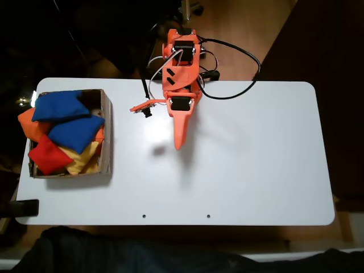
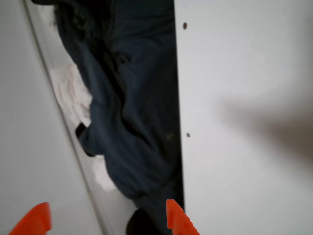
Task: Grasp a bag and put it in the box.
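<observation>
In the fixed view, two royal-blue bags lie in the brown cardboard box [image 1: 107, 133] at the table's left: one bag [image 1: 60, 105] at the back, the other bag [image 1: 77, 132] in the middle. A red beanbag [image 1: 50, 154], an orange one [image 1: 29, 124] and a yellow one [image 1: 86, 159] share the box. My orange gripper [image 1: 178, 142] hangs over the table's middle, well right of the box. The wrist view shows the gripper [image 2: 107, 223] with its two orange fingertips [image 2: 177, 220] far apart, open, with nothing between them.
The white table [image 1: 256, 170] has two small holes near its front edge. A person in dark clothing [image 2: 132, 122] stands at that edge, also seen in the fixed view [image 1: 114, 253]. A black cable loops out to the right of the arm.
</observation>
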`<control>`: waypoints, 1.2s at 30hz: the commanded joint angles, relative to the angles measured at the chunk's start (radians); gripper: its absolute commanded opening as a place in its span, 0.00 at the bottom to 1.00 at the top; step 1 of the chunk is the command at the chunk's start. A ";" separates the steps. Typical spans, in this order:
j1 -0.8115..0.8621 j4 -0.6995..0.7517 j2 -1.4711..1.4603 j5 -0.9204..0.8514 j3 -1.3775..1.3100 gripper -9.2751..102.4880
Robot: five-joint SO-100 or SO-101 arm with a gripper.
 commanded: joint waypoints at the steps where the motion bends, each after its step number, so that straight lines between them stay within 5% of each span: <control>1: -0.005 -0.014 0.017 -0.011 0.023 0.42; 6: -0.011 -0.012 0.037 -0.026 0.081 0.25; 13: -0.009 0.034 0.037 -0.026 0.138 0.21; 16: -0.008 0.043 0.037 -0.029 0.164 0.08; 36: 0.005 0.235 0.037 -0.046 0.207 0.08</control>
